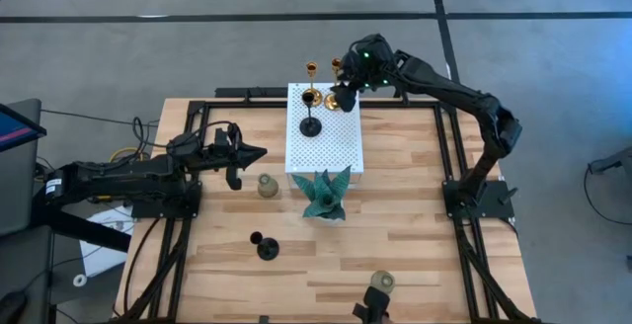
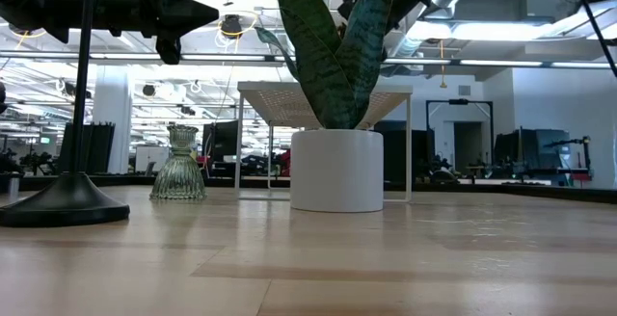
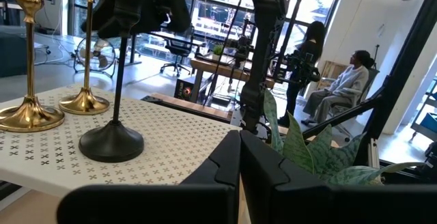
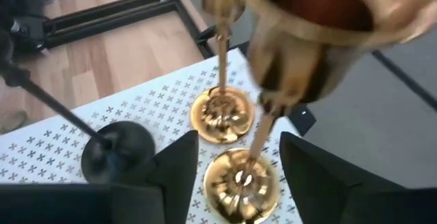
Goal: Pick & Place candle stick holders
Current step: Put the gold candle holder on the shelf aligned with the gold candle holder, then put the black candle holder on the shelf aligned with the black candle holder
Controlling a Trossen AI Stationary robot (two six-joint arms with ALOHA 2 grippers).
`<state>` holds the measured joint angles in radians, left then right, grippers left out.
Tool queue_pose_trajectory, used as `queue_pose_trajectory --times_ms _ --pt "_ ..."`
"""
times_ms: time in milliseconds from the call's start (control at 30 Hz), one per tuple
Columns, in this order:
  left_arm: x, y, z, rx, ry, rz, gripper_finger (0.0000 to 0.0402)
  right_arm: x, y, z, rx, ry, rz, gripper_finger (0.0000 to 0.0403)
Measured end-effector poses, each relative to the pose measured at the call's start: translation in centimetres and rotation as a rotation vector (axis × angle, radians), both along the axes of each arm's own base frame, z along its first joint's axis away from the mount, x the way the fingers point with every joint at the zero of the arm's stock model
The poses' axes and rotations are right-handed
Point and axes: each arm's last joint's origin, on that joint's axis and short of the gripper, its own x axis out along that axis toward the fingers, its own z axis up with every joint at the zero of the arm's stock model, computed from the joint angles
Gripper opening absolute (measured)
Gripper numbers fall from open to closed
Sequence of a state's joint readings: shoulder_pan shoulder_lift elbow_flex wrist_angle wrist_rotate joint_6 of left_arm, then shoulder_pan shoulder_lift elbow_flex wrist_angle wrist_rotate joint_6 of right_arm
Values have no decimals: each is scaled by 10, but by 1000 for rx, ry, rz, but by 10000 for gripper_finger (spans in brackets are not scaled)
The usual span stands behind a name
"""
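Two slim gold candle stick holders [image 4: 220, 115] [image 4: 240, 182] stand upright on their round bases on the white perforated platform [image 1: 341, 146]. A black holder [image 1: 311, 126] stands beside them on its base. My right gripper [image 4: 237, 143] is open above the platform's far edge. Its fingers stand on either side of the nearer gold holder's stem without touching it. A second black holder [image 1: 267, 248] and two grey-green glassy holders [image 1: 267, 186] [image 1: 381, 284] rest on the wooden table. My left gripper [image 1: 255, 153] is shut, held off the table left of the platform.
A spiky green plant in a white pot [image 2: 337, 167] stands on the table just in front of the platform. Black frame rails [image 1: 449, 176] run along the table's sides. Bare wood [image 1: 415, 235] lies at the right and near side.
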<state>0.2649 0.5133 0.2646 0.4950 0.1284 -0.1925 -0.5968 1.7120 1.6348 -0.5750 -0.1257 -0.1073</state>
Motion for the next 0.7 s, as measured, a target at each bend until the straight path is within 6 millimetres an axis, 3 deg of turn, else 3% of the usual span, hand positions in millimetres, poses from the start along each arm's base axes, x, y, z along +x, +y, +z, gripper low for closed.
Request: queue_pose_trajectory --times_ms 167,500,700 --pt "0 0 0 0 0 0 8 -6 -1 5 -41 20 -30 205" --pt "0 0 0 0 0 0 8 -17 6 20 -78 9 -47 173" --pt "0 0 0 0 0 0 8 -22 17 14 -13 105 -28 159"
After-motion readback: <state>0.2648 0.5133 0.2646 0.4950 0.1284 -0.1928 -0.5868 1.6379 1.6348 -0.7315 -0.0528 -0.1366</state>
